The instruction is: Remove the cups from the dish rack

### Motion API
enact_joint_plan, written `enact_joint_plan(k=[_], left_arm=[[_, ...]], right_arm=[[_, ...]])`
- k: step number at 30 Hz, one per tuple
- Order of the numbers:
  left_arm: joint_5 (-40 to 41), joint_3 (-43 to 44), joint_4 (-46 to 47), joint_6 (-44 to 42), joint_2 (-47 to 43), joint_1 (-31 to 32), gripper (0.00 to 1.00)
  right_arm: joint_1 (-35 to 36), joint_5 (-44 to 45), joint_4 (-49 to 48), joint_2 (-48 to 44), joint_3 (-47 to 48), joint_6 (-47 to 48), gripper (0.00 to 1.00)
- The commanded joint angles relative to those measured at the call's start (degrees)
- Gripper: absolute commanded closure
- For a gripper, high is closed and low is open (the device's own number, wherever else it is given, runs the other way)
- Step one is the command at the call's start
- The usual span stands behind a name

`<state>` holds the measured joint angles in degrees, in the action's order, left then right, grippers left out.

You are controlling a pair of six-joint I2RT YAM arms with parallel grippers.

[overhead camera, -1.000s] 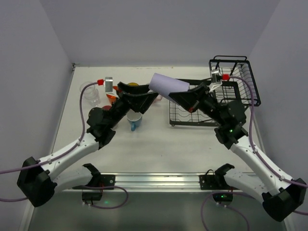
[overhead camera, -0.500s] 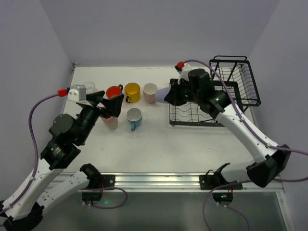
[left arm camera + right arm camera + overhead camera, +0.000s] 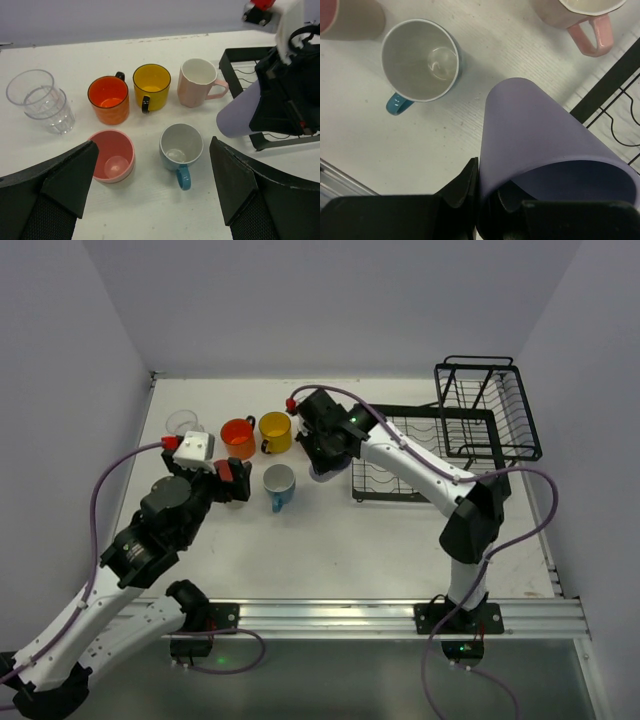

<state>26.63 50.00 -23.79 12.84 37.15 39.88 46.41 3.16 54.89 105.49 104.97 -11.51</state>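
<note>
Standing upright on the white bench (image 3: 330, 540) with their mouths up, six cups are seen to the left of the dish rack (image 3: 395, 485). In the back row, a clear glass (image 3: 42, 102), an orange mug (image 3: 108, 99), a yellow mug (image 3: 151, 86) and a pale pink mug (image 3: 197, 89) are lined up from left to right. The orange and yellow mugs are set just beside each other. In front of them, a salmon-pink tumbler (image 3: 112, 156) and a blue mug (image 3: 181, 147) are placed a little apart, and the blue mug's handle is turned toward the near edge of the bench.

The seventh cup, a lavender tumbler (image 3: 535, 135), is held tilted by the right gripper (image 3: 482, 192). The gripper is clamped on the tumbler's wall at the rim, with one finger pressed against the outside and the other tucked inside the mouth. The tumbler's closed end is pointed down toward the bench, in the space between the blue mug, the pale pink mug and the left edge of the dish rack. Whether the bench is touched by it cannot be told.

The left gripper (image 3: 152, 150) is held above the front row with its fingers spread wide apart, and no cup is gripped. In the left wrist view, the salmon-pink tumbler and the blue mug are framed in the gap between the fingers.
</note>
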Motion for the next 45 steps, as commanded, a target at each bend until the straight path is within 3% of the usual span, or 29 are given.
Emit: enact_joint_plan(k=[1,7,21,35,37,38,39,41,45], left_arm=[[3.25,-1.39,1.9,-2.56,-4.0,-0.06,0.0],[0.88,-4.29,4.45,-2.38,-8.93,-1.99,0.0],[-7.3,-5.0,5.68,-1.5,-9.99,-9.29,0.0],[-7.91,-4.91,5.77,-1.68,-9.11,-9.99,0.0],[-7.74,-4.82,6.03,-1.68,-9.02,-10.0,0.0],[-7.56,-4.73,6.12,-1.77,-8.85,-10.0,0.0],[-7.39,-4.56,6.13,-1.68,-8.58,-10.0,0.0],[-6.86,-3.86,6.3,-1.77,-7.71,-10.0,0.0],[-6.85,-0.96,5.95,-1.5,-6.39,-10.08,0.0]], right_arm=[[1.05,3.78,8.38,3.73,6.2,3.16,0.99],[1.66,5.02,11.46,9.46,10.08,4.56,0.97],[2.37,2.47,10.24,16.94,10.78,5.97,0.85],[2.63,3.61,7.95,11.68,13.42,4.74,0.41],[2.72,4.4,6.37,9.31,13.6,4.3,0.28],[2.72,4.66,5.76,6.42,13.34,3.87,0.23],[2.72,5.45,4.1,4.65,13.07,3.6,0.11],[2.72,6.5,1.55,-1.91,10.44,2.72,0.01],[2.72,10.19,-12.32,-18.0,-0.61,1.23,0.01]])
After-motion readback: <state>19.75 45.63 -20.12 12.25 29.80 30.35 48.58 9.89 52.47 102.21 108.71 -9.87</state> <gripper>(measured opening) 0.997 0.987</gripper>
